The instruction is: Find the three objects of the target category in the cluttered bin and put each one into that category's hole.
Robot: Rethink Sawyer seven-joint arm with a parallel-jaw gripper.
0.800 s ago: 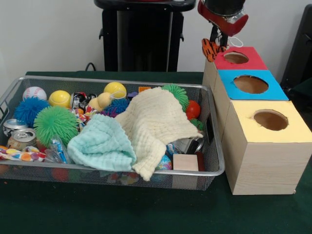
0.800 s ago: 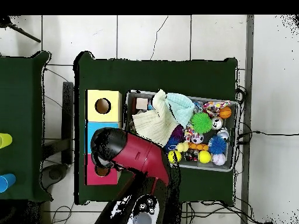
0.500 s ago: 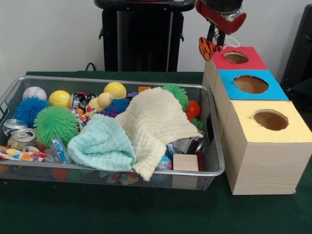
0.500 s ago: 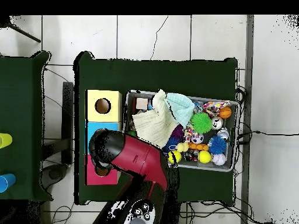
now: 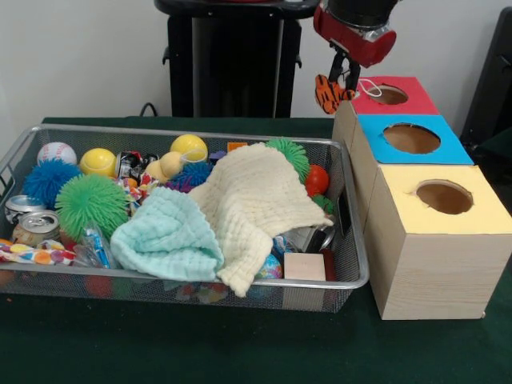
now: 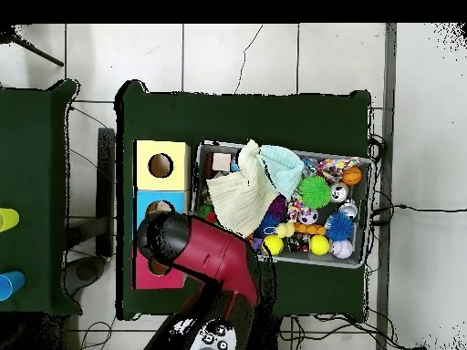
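Fingers (image 5: 342,78) pinch a striped orange toy (image 5: 325,93) beside the red box (image 5: 416,99); overhead, the arm hides the toy.

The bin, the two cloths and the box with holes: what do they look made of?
Bin: silver wire mesh, contents show through its wall. Cream cloth and mint cloth: soft crinkled fabric, probably cotton muslin, draping in folds. Box: pale wood-grain sides, likely wood or laminate; matte red, blue and yellow tops.
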